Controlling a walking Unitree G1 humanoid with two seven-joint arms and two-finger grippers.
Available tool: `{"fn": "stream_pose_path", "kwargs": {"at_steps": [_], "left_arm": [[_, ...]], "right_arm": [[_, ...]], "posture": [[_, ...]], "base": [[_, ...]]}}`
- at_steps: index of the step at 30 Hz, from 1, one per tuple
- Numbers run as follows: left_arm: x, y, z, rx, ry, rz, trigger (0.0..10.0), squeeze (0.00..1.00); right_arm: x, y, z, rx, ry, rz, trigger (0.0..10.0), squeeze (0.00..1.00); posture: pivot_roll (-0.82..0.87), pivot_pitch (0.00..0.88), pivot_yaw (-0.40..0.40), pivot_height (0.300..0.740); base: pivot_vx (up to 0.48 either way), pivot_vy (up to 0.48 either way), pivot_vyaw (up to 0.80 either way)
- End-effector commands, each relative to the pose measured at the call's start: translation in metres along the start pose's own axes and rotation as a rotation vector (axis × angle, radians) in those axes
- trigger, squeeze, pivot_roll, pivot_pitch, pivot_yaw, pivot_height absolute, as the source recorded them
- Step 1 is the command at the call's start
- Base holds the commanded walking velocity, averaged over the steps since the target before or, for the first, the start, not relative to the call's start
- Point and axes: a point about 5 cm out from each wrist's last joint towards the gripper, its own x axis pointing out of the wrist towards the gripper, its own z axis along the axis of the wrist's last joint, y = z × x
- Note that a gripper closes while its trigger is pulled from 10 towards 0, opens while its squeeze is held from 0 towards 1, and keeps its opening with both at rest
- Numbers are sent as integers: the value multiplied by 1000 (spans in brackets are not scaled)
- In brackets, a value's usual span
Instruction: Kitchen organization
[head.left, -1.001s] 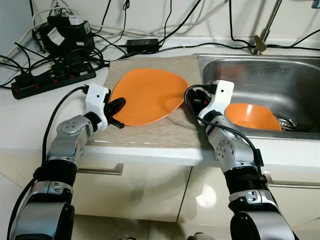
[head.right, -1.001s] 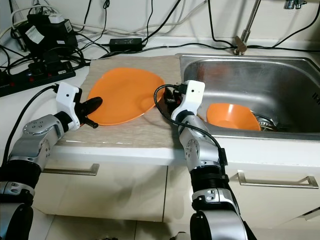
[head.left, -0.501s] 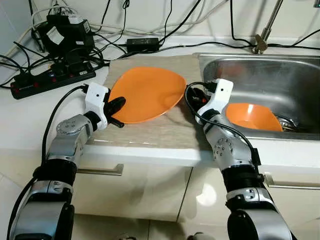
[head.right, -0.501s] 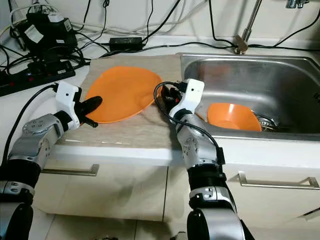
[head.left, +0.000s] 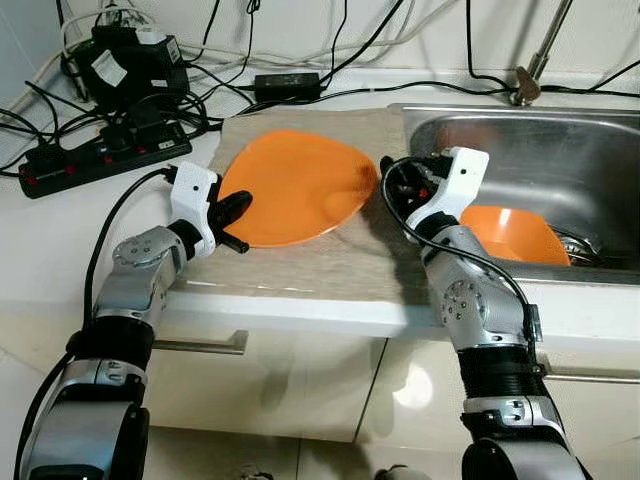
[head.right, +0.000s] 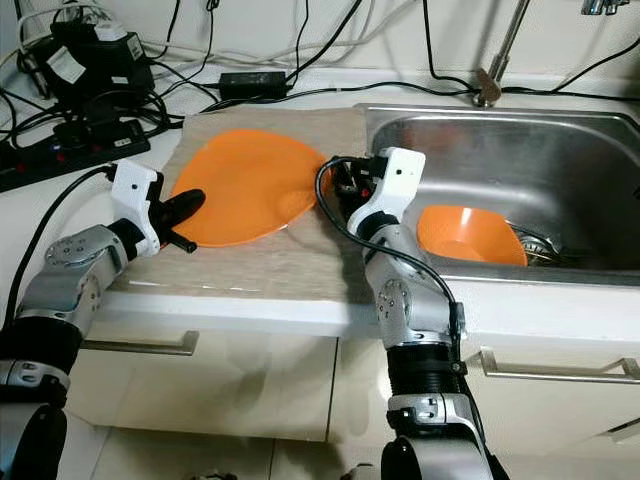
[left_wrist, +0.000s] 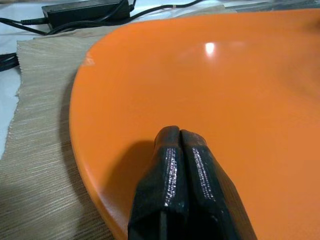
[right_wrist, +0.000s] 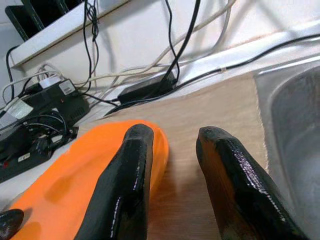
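Note:
An orange plate (head.left: 290, 190) lies on a beige mat (head.left: 300, 265) on the counter. My left gripper (left_wrist: 179, 135) is shut, its two fingers pressed together and resting on top of the plate's near-left rim. My right gripper (right_wrist: 172, 137) is open at the plate's right edge, beside the sink; one finger (right_wrist: 127, 175) hangs over the plate's rim and the other (right_wrist: 235, 175) over the mat. An orange bowl (head.left: 510, 235) sits in the steel sink (head.left: 560, 150).
A black power strip (head.left: 100, 165), chargers and tangled cables crowd the counter at the back left. A black adapter (head.left: 285, 87) lies behind the mat. The faucet (head.left: 535, 70) stands behind the sink. The counter's front edge runs just below the mat.
My right gripper has lifted and drawn a little toward the back of the counter at the plate's right edge. The left gripper stays on the rim.

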Motion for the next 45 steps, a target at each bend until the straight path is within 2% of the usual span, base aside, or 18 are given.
{"fn": "stream_pose_path", "kwargs": {"at_steps": [1,6,10,17,33,45], "left_arm": [[-6,-3,-33,-36,142,5,10000,0],[-6,-3,-33,-36,142,7,10000,0],[-6,-1,-33,-34,145,11,10000,0],[-6,0,-33,-33,145,13,10000,0],[-8,2,-33,-39,141,19,10000,0],[-8,2,-31,-37,135,21,10000,0]], "right_arm": [[-2,2,0,-14,7,4,10000,0],[-6,1,-1,2,27,1,10000,0],[-5,-4,-8,76,57,-30,10000,0],[-2,-6,-11,97,67,-37,10000,0],[16,4,-8,164,50,17,10000,0],[24,12,-19,199,86,33,10000,0]], "posture": [[-49,33,23,715],[-48,33,24,715],[-45,32,27,715],[-44,31,29,715],[-33,26,29,715],[-30,26,31,715]], "base": [[0,0,0],[0,0,0],[0,0,0],[0,0,0],[0,0,0],[0,0,0]]}}
